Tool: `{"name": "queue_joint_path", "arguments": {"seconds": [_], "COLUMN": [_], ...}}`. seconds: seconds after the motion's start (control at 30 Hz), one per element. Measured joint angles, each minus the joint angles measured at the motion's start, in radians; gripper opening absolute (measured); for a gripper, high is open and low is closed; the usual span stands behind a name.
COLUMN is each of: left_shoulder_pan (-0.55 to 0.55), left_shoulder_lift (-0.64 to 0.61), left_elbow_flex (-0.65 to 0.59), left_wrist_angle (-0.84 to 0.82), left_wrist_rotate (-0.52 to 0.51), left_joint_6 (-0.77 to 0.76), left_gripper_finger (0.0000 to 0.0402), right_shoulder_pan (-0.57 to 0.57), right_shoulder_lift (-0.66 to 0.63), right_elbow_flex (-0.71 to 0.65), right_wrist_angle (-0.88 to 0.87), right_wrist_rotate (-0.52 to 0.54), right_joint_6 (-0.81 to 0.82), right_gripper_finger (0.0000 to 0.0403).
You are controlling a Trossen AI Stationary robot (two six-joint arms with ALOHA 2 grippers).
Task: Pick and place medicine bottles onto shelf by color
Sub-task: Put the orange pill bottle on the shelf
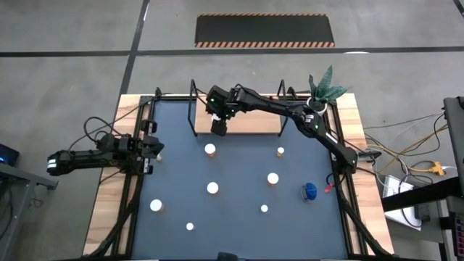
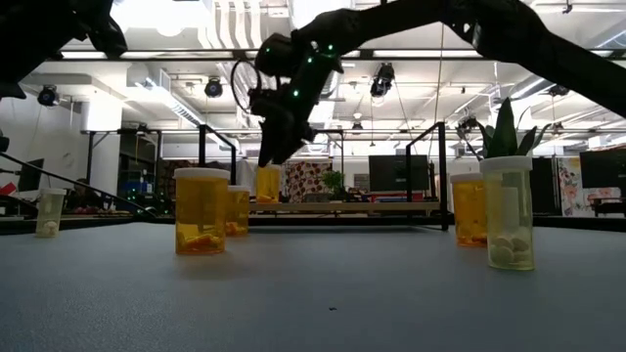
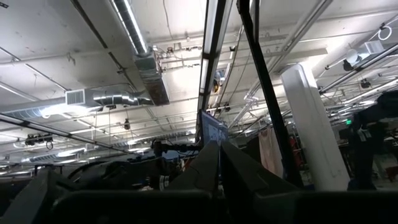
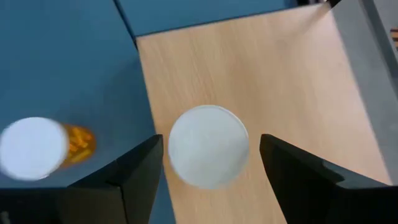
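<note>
An orange medicine bottle with a white cap stands upright on the left part of the light-wood shelf at the table's far side. My right gripper hangs open over it. One finger is on each side of the cap, with a gap on both sides. In the low view the bottle stands below that gripper. Several more orange bottles with white caps and a blue one stand on the dark-blue mat. My left gripper waits shut at the table's left edge, pointing upward.
Another bottle stands on the mat just in front of the shelf's left end. The shelf's black wire end frames rise at both ends. A white plant pot stands at the far right corner. Open mat lies between the scattered bottles.
</note>
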Motion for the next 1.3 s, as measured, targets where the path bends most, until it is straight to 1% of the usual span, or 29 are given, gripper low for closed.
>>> {"name": "queue_joint_path", "arguments": {"seconds": [0.17, 0.27, 0.4, 0.6, 0.67, 0.87, 1.1, 1.3], "left_shoulder_pan": [0.000, 0.000, 0.001, 0.001, 0.001, 0.001, 0.001, 0.001], "left_shoulder_lift": [-0.002, -0.002, -0.001, 0.000, -0.002, 0.000, -0.001, 0.001], "left_elbow_flex": [0.000, 0.000, 0.000, 0.000, 0.000, 0.000, 0.000, 0.000], "left_wrist_angle": [0.000, 0.000, 0.000, -0.001, -0.001, 0.000, -0.001, -0.001], "left_wrist_rotate": [0.000, 0.000, 0.000, 0.000, 0.000, 0.000, 0.000, 0.000], "left_joint_6": [0.001, 0.001, 0.001, 0.001, 0.000, 0.000, 0.000, 0.000], "left_gripper_finger": [0.0000, 0.0000, 0.0000, 0.0000, 0.0000, 0.0000, 0.0000, 0.0000], "right_shoulder_pan": [0.000, 0.000, -0.008, -0.023, -0.025, -0.025, 0.000, 0.004], "right_shoulder_lift": [-0.060, -0.083, -0.087, -0.034, -0.013, 0.034, 0.039, 0.039], "right_elbow_flex": [0.001, 0.001, -0.004, -0.013, -0.013, -0.013, -0.013, -0.013], "right_wrist_angle": [-0.056, -0.105, -0.153, -0.147, -0.141, -0.098, 0.029, 0.019], "right_wrist_rotate": [0.000, 0.008, 0.057, 0.065, 0.064, 0.056, 0.044, 0.044], "right_joint_6": [-0.004, -0.022, -0.025, -0.035, -0.040, -0.039, -0.044, -0.043], "right_gripper_finger": [0.0245, 0.0217, 0.0152, 0.0040, 0.0017, 0.0013, 0.0013, 0.0013]}}
